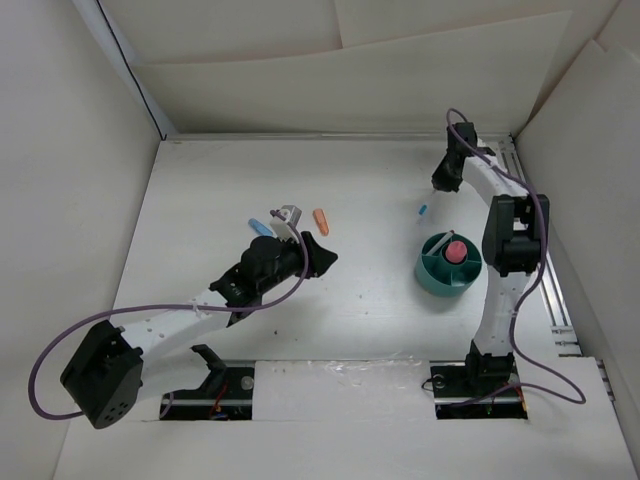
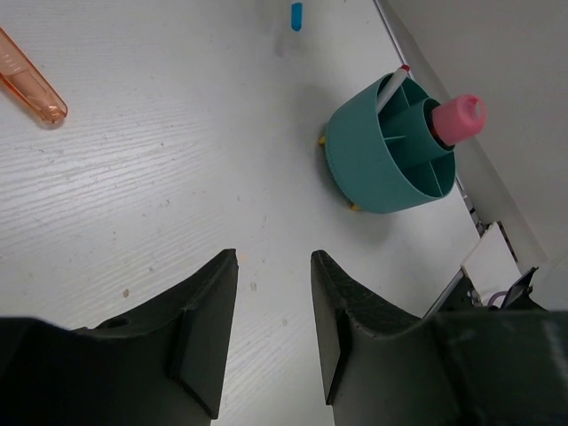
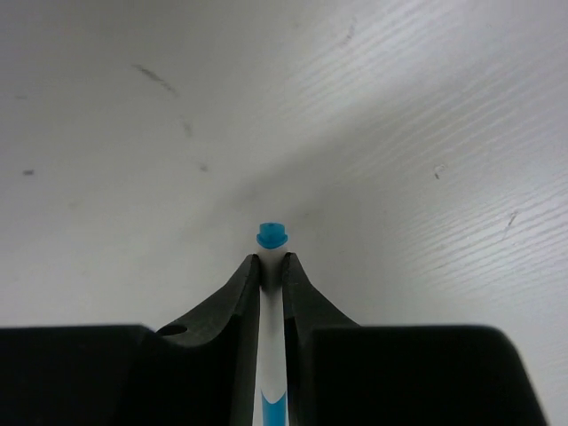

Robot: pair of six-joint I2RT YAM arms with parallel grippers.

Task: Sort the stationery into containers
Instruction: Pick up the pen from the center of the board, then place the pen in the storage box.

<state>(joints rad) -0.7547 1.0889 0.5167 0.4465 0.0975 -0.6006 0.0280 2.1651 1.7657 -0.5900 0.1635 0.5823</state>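
The teal cup (image 1: 449, 268) stands right of centre and holds a pink eraser (image 1: 455, 250) and a white pen with a red cap (image 1: 441, 240). The left wrist view also shows the cup (image 2: 382, 164), the eraser (image 2: 459, 118) and that pen (image 2: 391, 89). My right gripper (image 1: 441, 186) is beyond the cup, shut on a white pen with blue ends (image 3: 272, 236); its blue tip (image 1: 423, 211) points at the table. My left gripper (image 1: 322, 258) is open and empty above the table (image 2: 273, 257). An orange piece (image 1: 320, 220) and a light blue piece (image 1: 256, 222) lie just beyond it.
A small grey and white part of my left arm shows between the light blue and orange pieces. White walls close in the table on three sides. A metal rail (image 1: 556, 290) runs along the right edge. The orange piece shows at the left wrist view's upper left (image 2: 31, 84).
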